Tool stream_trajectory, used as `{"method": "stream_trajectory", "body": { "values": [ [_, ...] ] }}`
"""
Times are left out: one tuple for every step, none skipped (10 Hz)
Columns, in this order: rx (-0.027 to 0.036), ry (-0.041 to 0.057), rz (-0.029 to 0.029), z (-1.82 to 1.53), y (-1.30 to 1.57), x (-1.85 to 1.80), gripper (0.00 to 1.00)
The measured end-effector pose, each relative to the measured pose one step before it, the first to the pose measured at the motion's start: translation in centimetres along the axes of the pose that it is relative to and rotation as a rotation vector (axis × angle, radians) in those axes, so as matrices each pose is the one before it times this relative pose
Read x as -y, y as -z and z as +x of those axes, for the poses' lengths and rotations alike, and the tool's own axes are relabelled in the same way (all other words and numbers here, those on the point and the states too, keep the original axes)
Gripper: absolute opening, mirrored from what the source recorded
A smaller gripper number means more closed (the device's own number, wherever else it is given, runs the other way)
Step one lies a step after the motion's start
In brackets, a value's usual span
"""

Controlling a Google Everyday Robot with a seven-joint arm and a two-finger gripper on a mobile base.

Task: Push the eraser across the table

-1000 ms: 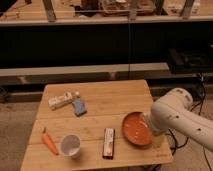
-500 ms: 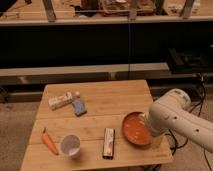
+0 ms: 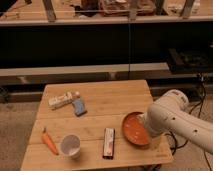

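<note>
Starting at the gripper: it is at the end of the white arm (image 3: 170, 117), above the right part of the orange-red bowl, but cannot be clearly made out there, so how wide it stands and whether anything is held cannot be told. The arm's bulky white links are seen at the near right corner of the table (image 3: 115, 95), overlapping the right rim of the orange-red bowl (image 3: 131, 130). The bowl is set on the near right part of the plank top. The eraser (image 3: 108, 143) is found just left of the bowl, apart from it. It is laid flat close to the near edge, long side running near to far, label strip up. No contact between eraser and arm is seen. Further left a white cup (image 3: 70, 145) is stood upright, mouth up, also close to the near edge. An orange carrot (image 3: 49, 142) is laid just left of the cup. Toward the far left a small blue pad (image 3: 79, 106) is laid just beside a white carton (image 3: 62, 100); whether they touch cannot be told. Dark shelving is seen behind the table.
</note>
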Motion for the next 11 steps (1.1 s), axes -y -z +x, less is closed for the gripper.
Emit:
{"method": "stream_trajectory", "body": {
  "values": [
    [0.00167, 0.00265, 0.00021, -0.112, -0.034, 0.015, 0.8],
    [0.00225, 0.00545, 0.00031, -0.172, -0.077, -0.005, 0.8],
    [0.00078, 0.00297, 0.00001, -0.082, -0.029, -0.033, 0.8],
    [0.00107, 0.00262, 0.00002, -0.085, -0.036, -0.026, 0.8],
    [0.00071, 0.00214, 0.00006, -0.064, -0.023, -0.002, 0.8],
    [0.00091, 0.00231, 0.00095, -0.063, -0.025, -0.018, 0.8],
    [0.00232, 0.00362, 0.00004, -0.14, -0.074, -0.023, 0.8],
    [0.00192, 0.00414, 0.00096, -0.125, -0.063, 0.03, 0.8],
    [0.00135, 0.00253, 0.00042, -0.066, -0.036, -0.013, 0.8],
    [0.00181, 0.00367, 0.00072, -0.116, -0.044, 0.02, 0.8],
    [0.00105, 0.00227, 0.0, -0.057, -0.042, -0.017, 0.8]
  ]
}}
